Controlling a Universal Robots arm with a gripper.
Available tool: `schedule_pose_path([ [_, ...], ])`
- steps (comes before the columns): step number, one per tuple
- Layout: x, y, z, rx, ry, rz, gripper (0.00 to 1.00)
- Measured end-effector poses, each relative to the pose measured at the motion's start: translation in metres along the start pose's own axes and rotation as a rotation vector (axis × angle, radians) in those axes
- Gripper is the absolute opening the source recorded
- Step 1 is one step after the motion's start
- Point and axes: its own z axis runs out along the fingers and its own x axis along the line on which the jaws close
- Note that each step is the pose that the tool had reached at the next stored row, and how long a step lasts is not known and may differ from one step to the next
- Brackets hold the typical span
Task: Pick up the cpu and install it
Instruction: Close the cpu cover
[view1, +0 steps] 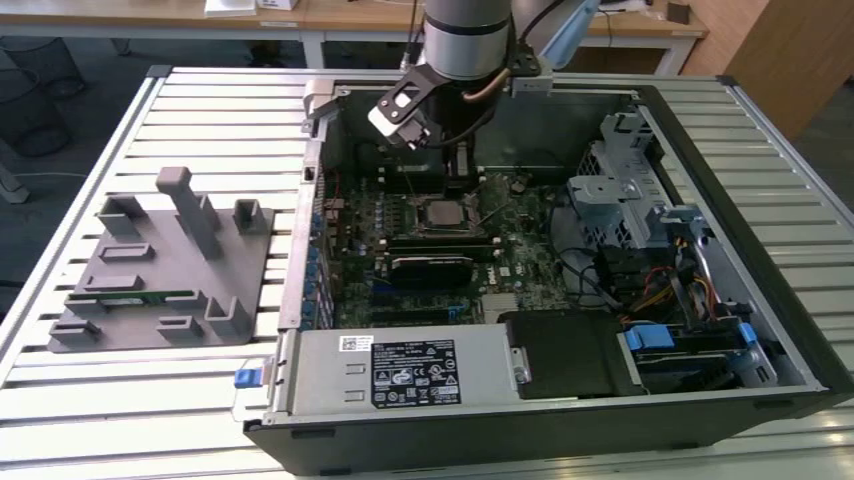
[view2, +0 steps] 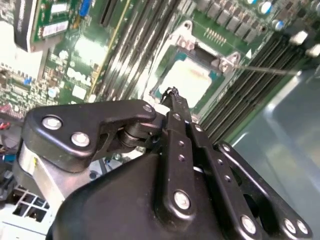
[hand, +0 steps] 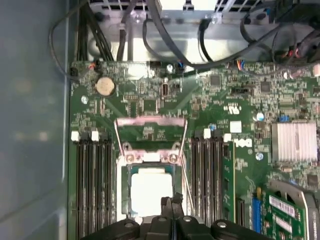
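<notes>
The cpu (hand: 149, 192) lies seated in the motherboard (hand: 150, 107) socket, at the centre of the exterior view. The gripper (hand: 172, 201) hangs over the cpu's edge, fingers (hand: 167, 208) closed together, gripping nothing. Contact cannot be determined.

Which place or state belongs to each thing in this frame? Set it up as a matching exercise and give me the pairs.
Things:
1. cpu
2. end effector
3. grey fixture
4. coin battery

Places or states:
A. on the slatted table, at the exterior view's left of the computer case
B. round and flat on the green board, near the cables
C. lying in the open socket
D. shut, right over the socket's edge

Pairs: 1-C, 2-D, 3-A, 4-B
</notes>
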Motion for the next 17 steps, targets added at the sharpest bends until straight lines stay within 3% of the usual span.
schedule_pose_path([
  [2,0.0001,0.0058,0.0003,0.0002,0.0131,0.001,0.11],
  [4,0.0002,0.0081,-0.0004,0.0008,0.0316,0.001,0.11],
  [7,0.0002,0.0083,-0.0049,0.0008,0.0377,0.002,0.11],
  [10,0.0001,0.0099,-0.0111,0.0010,0.0383,0.002,0.11],
  [15,0.0006,0.0292,-0.0103,0.0029,0.0383,0.002,0.11],
  [17,0.0007,0.0327,-0.0110,0.0040,0.0379,0.002,0.11],
])
